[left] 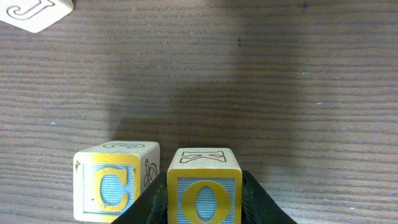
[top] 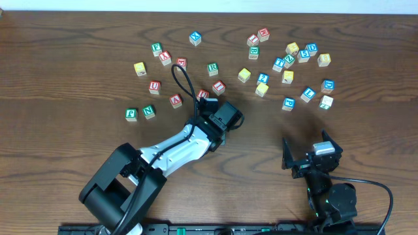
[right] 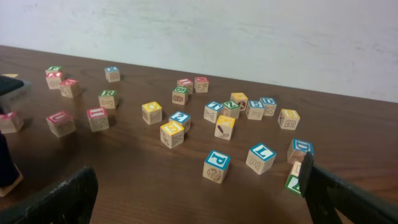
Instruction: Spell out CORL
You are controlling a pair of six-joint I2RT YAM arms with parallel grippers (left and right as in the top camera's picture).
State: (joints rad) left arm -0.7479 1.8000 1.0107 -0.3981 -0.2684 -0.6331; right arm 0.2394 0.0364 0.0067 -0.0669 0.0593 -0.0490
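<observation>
My left gripper [left: 205, 180] is shut on the yellow O cube [left: 204, 199], which has a dark finger against each side. Just to its left stands the yellow C cube [left: 115, 183], with a narrow gap between the two. In the overhead view the left gripper [top: 227, 116] covers both cubes. The blue L cube [top: 307, 94] [right: 261, 155] lies at the right among other cubes. A green-lettered cube [top: 213, 68] [right: 107, 98] sits farther back; I cannot read its letter for sure. My right gripper [top: 307, 151] [right: 199, 196] is open and empty, near the front right.
Several loose letter cubes are scattered across the far half of the wooden table [top: 366, 143]. Red ones [top: 219, 86] lie close behind the left gripper, and a blue P cube [right: 216, 166] sits just ahead of the right gripper. A pale J cube [left: 34, 12] lies beyond C.
</observation>
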